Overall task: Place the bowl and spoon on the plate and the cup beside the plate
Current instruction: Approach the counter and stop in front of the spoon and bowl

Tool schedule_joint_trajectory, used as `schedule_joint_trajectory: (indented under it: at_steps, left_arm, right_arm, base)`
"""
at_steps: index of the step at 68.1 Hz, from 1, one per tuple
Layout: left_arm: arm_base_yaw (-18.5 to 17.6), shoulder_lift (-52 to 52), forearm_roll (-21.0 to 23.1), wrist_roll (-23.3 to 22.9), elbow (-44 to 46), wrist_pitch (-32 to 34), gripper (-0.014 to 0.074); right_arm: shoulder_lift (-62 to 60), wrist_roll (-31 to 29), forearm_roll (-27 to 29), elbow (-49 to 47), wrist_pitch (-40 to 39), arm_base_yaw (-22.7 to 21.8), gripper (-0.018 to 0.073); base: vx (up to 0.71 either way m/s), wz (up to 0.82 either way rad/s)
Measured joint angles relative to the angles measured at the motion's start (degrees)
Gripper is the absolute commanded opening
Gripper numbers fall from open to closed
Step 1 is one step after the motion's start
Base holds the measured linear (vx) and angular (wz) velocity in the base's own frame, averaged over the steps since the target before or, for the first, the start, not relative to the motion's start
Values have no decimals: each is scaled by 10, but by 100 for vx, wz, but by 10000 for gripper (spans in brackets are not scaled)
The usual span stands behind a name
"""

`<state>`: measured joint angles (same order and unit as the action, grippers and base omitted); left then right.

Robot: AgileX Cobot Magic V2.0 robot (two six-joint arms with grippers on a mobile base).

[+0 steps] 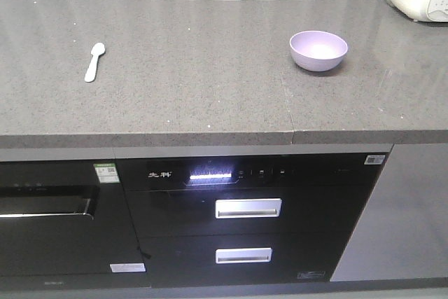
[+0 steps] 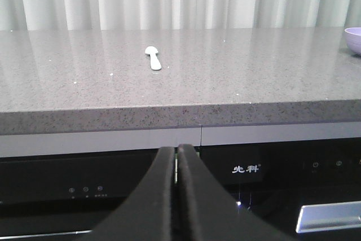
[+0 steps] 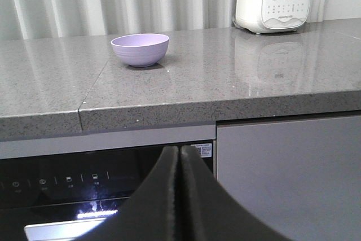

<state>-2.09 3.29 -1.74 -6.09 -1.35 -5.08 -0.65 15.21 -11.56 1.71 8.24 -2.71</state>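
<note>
Short white plastic spoon flat on grey speckled stone table, left part; long axis near-to-far, scoop away from robot, handle toward front edge. Likely light, stiff, slippery, low-lying: pinch mid-handle. Small glossy lilac plastic bowl upright, right part, well apart; take by rim. No plate, no cup in view. Clenched, empty: left tool, right tool

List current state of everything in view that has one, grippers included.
bowl: upright, empty, on the countertop.
spoon: lying flat on the countertop, well apart from the bowl.
left gripper: shut, holding nothing.
right gripper: shut, holding nothing.
drawers: both shut.
control panel: display lit.
plate, cup: not in view.
</note>
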Motion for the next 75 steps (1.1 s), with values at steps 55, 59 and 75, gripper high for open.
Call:
schedule_joint_trajectory:
  at_steps: [55, 59, 75]
  left_arm:
    - [0, 0, 0, 0, 0, 0, -6]
    - [0, 0, 0, 0, 0, 0, -6]
    - [0, 0, 0, 0, 0, 0, -6]
  right_arm:
    - [0, 0, 0, 0, 0, 0, -6]
    - [0, 0, 0, 0, 0, 0, -6]
    - [0, 0, 0, 0, 0, 0, -6]
  base:
    - [16, -5]
    - [16, -2]
    - [15, 0]
